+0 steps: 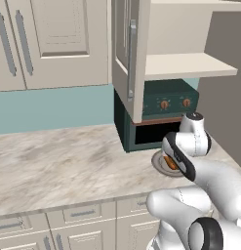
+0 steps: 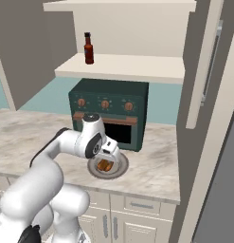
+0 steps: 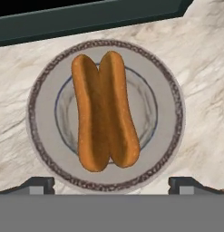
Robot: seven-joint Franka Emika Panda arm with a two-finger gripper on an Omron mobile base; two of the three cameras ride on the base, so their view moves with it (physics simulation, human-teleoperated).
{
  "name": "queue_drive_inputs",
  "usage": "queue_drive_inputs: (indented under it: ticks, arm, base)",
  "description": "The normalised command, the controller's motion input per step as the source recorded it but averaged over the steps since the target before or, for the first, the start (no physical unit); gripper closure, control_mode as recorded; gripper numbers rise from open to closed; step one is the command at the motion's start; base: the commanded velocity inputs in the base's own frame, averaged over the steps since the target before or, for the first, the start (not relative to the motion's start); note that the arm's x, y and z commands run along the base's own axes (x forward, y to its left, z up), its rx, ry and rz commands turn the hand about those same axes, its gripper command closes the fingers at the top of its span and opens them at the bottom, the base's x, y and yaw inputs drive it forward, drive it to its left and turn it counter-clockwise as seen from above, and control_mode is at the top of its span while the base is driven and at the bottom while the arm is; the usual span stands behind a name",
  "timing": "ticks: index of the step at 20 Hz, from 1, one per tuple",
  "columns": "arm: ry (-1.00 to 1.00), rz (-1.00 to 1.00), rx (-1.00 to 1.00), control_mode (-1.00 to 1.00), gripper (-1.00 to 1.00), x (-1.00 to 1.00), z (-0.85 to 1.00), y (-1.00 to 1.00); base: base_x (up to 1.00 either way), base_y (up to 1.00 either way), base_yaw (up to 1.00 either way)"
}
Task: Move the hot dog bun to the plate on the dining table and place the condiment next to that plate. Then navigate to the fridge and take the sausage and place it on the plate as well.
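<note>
The hot dog bun [image 3: 104, 113], split and golden brown, lies on a grey patterned dish [image 3: 35, 113] on the marble counter, just in front of the toaster oven. My gripper [image 3: 111, 183] hangs straight above the bun [image 2: 106, 165], open, with nothing between its fingertips [image 3: 38, 183]. The condiment, a dark red bottle [image 2: 88, 49], stands upright on the open shelf above the oven. From the left base view the bun [image 1: 170, 162] is partly hidden behind my hand. The dining table with its plate and the sausage are out of view.
A dark green toaster oven [image 2: 109, 111] stands directly behind the dish, under a shelf [image 2: 123, 69]. An open cabinet door [image 1: 131, 58] hangs beside the oven. Bare marble counter [image 1: 58, 161] stretches to the left. A tall wall panel [image 2: 203, 142] rises at right.
</note>
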Motion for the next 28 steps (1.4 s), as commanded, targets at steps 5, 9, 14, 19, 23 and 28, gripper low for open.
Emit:
queue_drive_inputs:
  ticks: [5, 9, 14, 19, 23, 28]
  arm:
    - [0.0, 0.0, 0.0, -1.0, -1.0, 0.16, -0.18, 0.0]
    - [0.0, 0.0, 0.0, -1.0, -1.0, 0.12, -0.18, 0.0]
    - [0.0, 0.0, 0.0, -1.0, -1.0, 0.18, -0.22, 0.0]
    - [0.0, 0.01, 0.0, -1.0, -1.0, 0.13, -0.1, 0.0]
    - [0.0, 0.04, -0.02, -1.0, -1.0, 0.07, -0.09, 0.0]
    - [0.0, 0.03, -0.05, -1.0, -1.0, 0.04, -0.18, 0.0]
  base:
    - [0.0, 0.0, 0.0]
    - [0.0, 0.0, 0.0]
    - [0.0, 0.0, 0.0]
    - [0.0, 0.0, 0.0]
    - [0.0, 0.0, 0.0]
    - [0.0, 0.0, 0.0]
